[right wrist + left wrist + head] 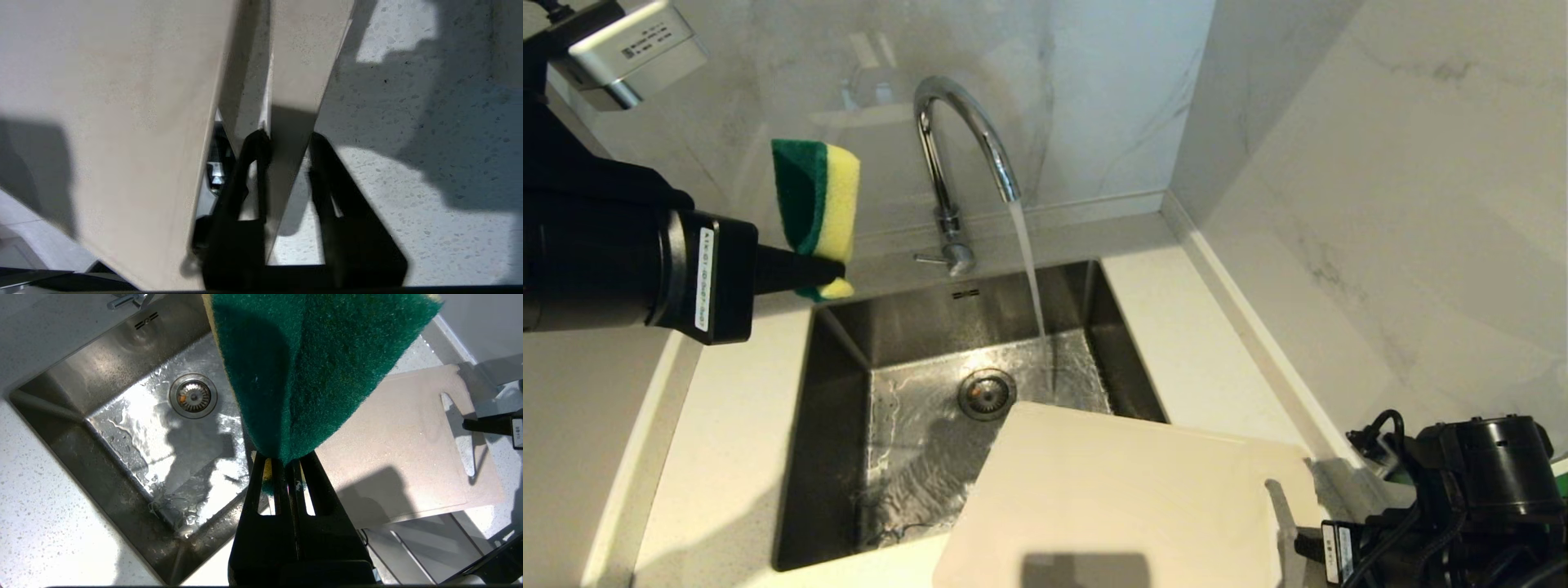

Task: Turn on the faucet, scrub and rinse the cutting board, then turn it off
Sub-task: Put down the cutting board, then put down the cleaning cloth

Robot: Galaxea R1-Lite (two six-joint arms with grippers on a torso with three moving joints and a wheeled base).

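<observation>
cutting board (122,122) rim between right tool (286,141) fingers (parted)

Nothing really readable here. There's a white sticker (705,278) with small print on my left wrist housing, another printed label (644,40) on the grey box up in the corner, and a small white tag (1338,553) near my right hand, all too tiny to make out.

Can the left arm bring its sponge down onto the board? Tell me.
Probably yes: the left gripper holds the sponge above the counter, and nothing stands between it and the bare cutting board lying over the sink's corner.
</observation>
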